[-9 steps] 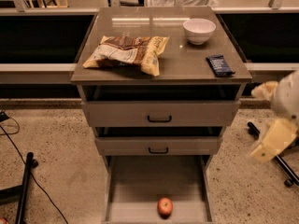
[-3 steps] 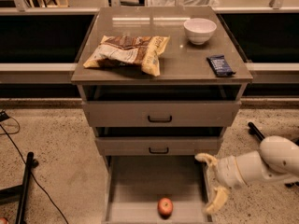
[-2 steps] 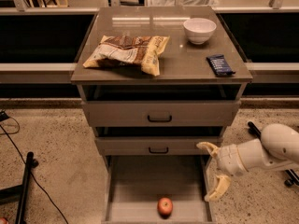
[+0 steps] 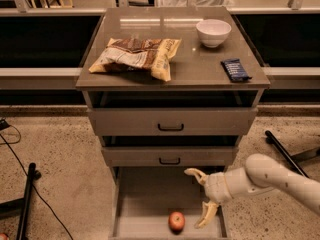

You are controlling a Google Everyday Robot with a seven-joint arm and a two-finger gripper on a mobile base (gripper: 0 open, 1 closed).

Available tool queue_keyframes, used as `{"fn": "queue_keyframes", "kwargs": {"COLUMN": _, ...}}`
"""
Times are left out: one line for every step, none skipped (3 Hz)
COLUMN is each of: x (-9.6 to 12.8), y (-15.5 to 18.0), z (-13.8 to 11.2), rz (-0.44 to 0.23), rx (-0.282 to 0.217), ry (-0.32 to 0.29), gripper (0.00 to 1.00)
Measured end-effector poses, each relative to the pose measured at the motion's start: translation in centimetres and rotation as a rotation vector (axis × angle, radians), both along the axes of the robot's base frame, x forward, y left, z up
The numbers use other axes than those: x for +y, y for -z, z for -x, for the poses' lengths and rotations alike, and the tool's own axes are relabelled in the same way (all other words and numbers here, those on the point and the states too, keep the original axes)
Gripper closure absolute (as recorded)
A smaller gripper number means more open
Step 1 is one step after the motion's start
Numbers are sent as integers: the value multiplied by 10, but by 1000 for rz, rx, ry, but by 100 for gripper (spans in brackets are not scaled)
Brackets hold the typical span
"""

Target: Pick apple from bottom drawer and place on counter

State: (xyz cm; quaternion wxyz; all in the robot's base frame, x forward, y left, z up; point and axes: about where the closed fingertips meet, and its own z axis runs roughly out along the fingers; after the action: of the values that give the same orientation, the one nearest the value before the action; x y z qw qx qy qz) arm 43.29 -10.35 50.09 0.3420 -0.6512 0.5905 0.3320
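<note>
The apple (image 4: 176,221), small and red-orange, lies on the floor of the pulled-out bottom drawer (image 4: 145,196), near its front edge. My gripper (image 4: 200,198) hangs open over the drawer's right side, fingers spread one above the other, just right of and a little above the apple, not touching it. My white arm reaches in from the lower right. The counter (image 4: 195,66) tops the cabinet above the two shut upper drawers.
On the counter lie a chip bag (image 4: 136,57) at the left, a white bowl (image 4: 213,32) at the back right and a dark snack bar (image 4: 235,69) at the right edge. Black stand legs (image 4: 27,196) and cables lie on the speckled floor to the left.
My arm has swung in from the right of the cabinet and come down over the open bottom drawer, with the gripper now close to the apple. The apple has not moved.
</note>
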Motion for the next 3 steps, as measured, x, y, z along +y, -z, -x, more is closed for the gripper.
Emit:
{"fn": "queue_keyframes", "kwargs": {"x": 13, "y": 69, "z": 5, "rz": -94, "rx": -2, "ry": -30, "gripper": 0}}
{"fn": "queue_keyframes", "kwargs": {"x": 27, "y": 101, "z": 22, "rz": -141, "rx": 48, "ry": -30, "gripper": 0}}
{"fn": "queue_keyframes", "kwargs": {"x": 34, "y": 100, "z": 24, "rz": -75, "rx": 67, "ry": -41, "gripper": 0}}
